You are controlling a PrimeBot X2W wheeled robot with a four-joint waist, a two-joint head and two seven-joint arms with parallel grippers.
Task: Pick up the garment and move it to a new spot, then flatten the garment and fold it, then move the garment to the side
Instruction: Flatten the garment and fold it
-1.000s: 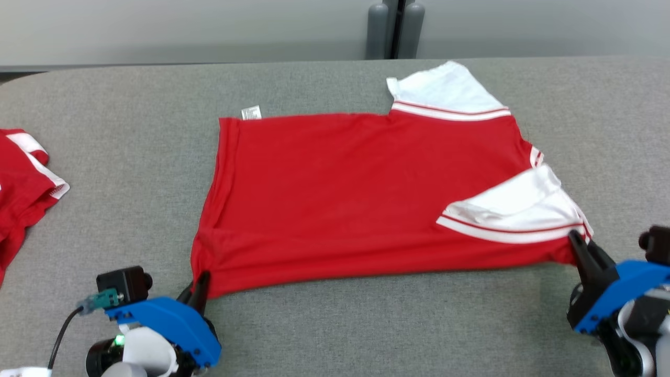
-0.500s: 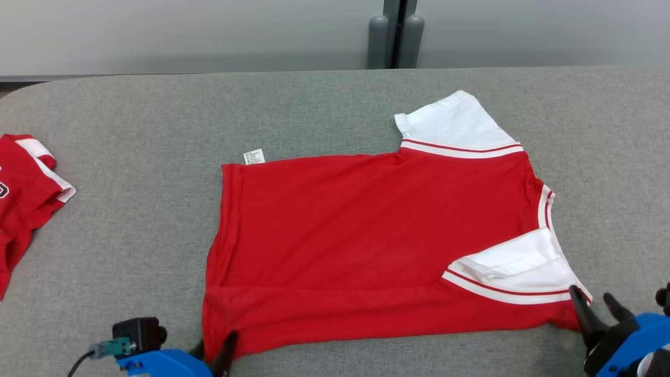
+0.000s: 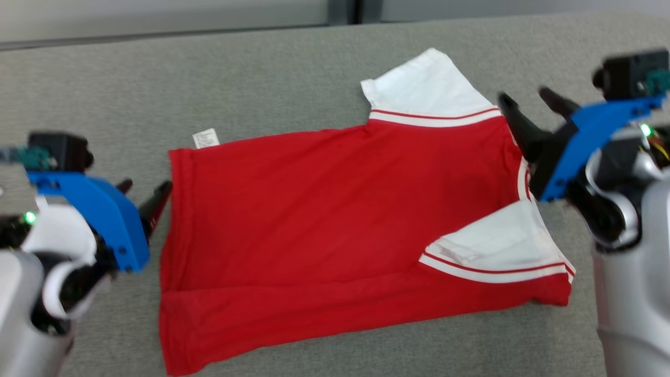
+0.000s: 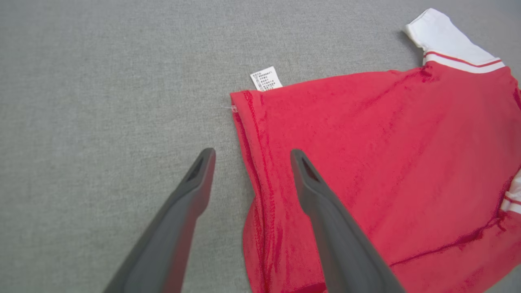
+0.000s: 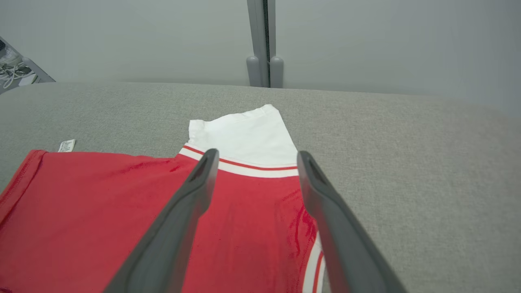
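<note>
Both hands have let go of the near edge of the shirt (image 3: 314, 209) and now sit higher up at its two ends; the camera has shifted too. At the hem end, the left hand (image 3: 146, 186) has its fingers spread wide and holds nothing. In its wrist view one finger lies over bare counter (image 3: 261, 78) and the other over the red hem, though contact cannot be judged. At the neck end, the right hand (image 3: 523, 95) is also wide and empty, and its fingers point toward the striped band of the far sleeve (image 3: 424, 84). The shirt lies spread on the counter between the hands, hem toward the left. The near sleeve (image 3: 492, 241) is folded in over the red body. A white label (image 3: 205, 138) sticks out at the far hem corner.
</note>
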